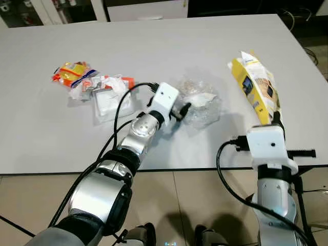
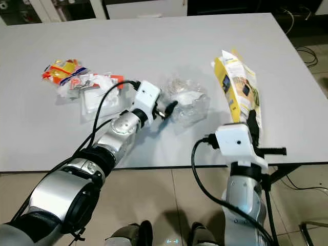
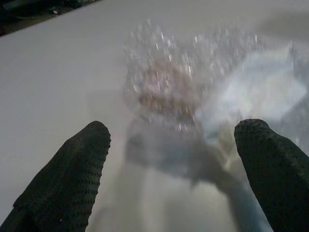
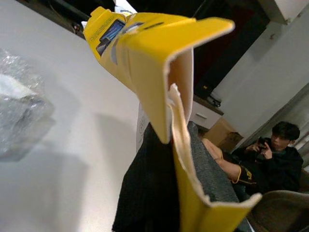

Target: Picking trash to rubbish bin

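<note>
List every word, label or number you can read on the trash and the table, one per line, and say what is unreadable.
No text can be read.
Yellow box, held in the right tool: printed panels and small lettering, too small and blurred to read.
Orange and yellow wrapper: print too small to read.
White and red wrappers: no legible text.
Clear plastic bag before the open left tool: no print seen.

On my feed I count one tall yellow printed cardboard box (image 1: 254,87) at right and one crumpled clear plastic bag (image 1: 200,101) at centre. Upper left holds one orange-and-yellow wrapper (image 1: 72,73), one white crumpled wrapper with red print (image 1: 105,83) and one clear flat plastic packet (image 1: 108,104).
</note>
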### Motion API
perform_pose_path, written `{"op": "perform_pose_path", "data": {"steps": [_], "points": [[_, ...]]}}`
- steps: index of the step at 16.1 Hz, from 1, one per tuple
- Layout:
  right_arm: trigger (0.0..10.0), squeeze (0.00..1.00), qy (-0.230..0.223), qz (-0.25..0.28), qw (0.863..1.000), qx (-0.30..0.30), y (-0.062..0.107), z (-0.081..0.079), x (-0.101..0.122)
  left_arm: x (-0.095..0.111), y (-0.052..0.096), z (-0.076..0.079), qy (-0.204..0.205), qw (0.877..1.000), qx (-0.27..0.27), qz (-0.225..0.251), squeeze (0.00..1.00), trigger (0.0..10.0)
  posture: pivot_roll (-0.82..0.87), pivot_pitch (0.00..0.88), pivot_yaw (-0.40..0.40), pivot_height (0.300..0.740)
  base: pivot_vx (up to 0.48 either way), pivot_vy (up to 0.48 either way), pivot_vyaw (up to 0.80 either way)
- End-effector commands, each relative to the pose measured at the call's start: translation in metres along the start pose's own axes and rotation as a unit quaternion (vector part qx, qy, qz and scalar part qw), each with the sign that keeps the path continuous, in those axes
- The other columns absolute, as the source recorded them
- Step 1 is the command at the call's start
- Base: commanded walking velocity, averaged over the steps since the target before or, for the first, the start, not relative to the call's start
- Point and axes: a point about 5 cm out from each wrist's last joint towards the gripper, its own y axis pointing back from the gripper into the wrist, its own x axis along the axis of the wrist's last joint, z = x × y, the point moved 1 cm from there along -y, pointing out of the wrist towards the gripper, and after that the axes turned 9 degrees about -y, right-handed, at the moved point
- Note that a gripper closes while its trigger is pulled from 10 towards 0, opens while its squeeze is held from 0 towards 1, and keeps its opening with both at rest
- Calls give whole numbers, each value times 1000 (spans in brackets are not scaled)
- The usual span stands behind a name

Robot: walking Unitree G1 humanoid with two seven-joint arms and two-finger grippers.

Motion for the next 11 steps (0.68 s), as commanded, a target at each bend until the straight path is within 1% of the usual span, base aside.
{"op": "perform_pose_path", "data": {"steps": [1,2,3,4,5,6,7,8,10,11], "points": [[10000,0,3,-3,1000,-16,3,5,1,-4,0,5,-31,999,-20,-13,0,10000,-32,204,96,740,0,0,0],[10000,0,2,-4,1000,-17,4,6,1,-9,1,9,-42,998,-32,-24,0,10000,-32,204,96,740,0,0,0],[10000,0,2,-6,1000,-18,5,5,1,-17,4,13,-59,996,-45,-40,0,9137,-37,206,100,740,0,0,0],[10000,0,2,-7,1000,-18,5,5,1,-25,7,16,-79,993,-56,-60,0,3725,-40,207,103,740,0,0,0],[10000,0,2,-7,1000,-19,5,5,1,-31,9,17,-84,992,-61,-74,0,0,-40,207,103,740,0,0,0],[10000,0,3,-8,1000,-19,5,6,1,-41,13,17,-92,989,-65,-95,0,0,-39,206,104,740,0,0,0],[10000,0,3,-8,1000,-20,5,6,0,-47,16,18,-97,987,-70,-106,0,0,-39,206,104,740,0,0,0],[10000,0,2,-9,1000,-20,5,6,0,-49,17,18,-98,987,-71,-109,0,0,-39,206,104,740,0,0,0],[10000,0,2,-9,1000,-19,3,5,0,-62,25,16,-106,983,-72,-132,0,0,-34,204,106,740,0,0,0],[10000,0,1,-9,1000,-19,3,5,0,-65,27,16,-108,982,-73,-137,0,0,-34,204,106,740,0,0,0]]}}
